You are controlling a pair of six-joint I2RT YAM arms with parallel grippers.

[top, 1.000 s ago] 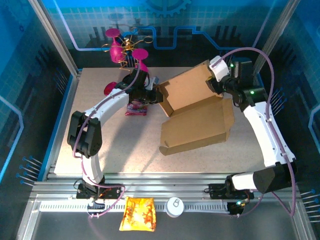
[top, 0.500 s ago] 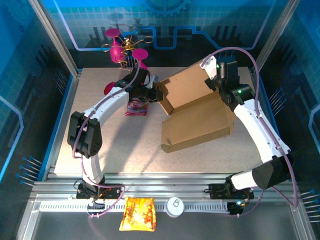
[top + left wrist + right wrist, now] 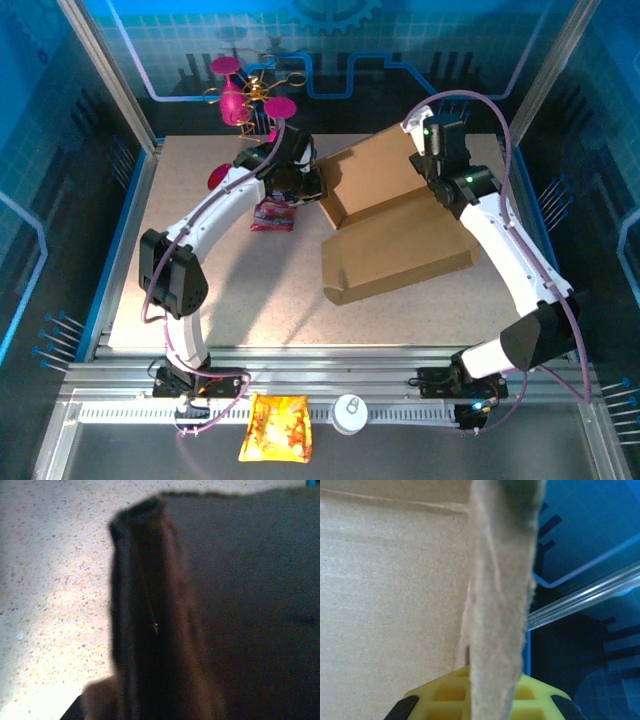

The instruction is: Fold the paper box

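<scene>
Top external view gives me one paper box (image 3: pixel 395 250), lying between my two grippers with its long axis running across from one pair of fingers to the other, slightly skewed. Its back panel stands raised. The flat body lies just on the near side of both sets of fingers, toward the arm bases.

The left gripper (image 3: pixel 312 186) is pressed closed on the left end of that raised panel, and the right gripper (image 3: pixel 425 165) is pinching the right end. On the right wrist camera the cardboard edge runs straight up from between the yellow pads (image 3: pixel 435 697), with board to the left of the fingers and blue enclosure wall to the right. The left wrist camera is dark and blurred, but a cardboard edge rises from where the fingers meet.

Neither arm is nearer, since each holds one end. I judge the coming fold turns on swinging both ends together over the body.

Count: one box, two grippers, and one pink snack packet (image 3: pixel 272 215) just beside the left fingers, apparently clear of the box.
</scene>
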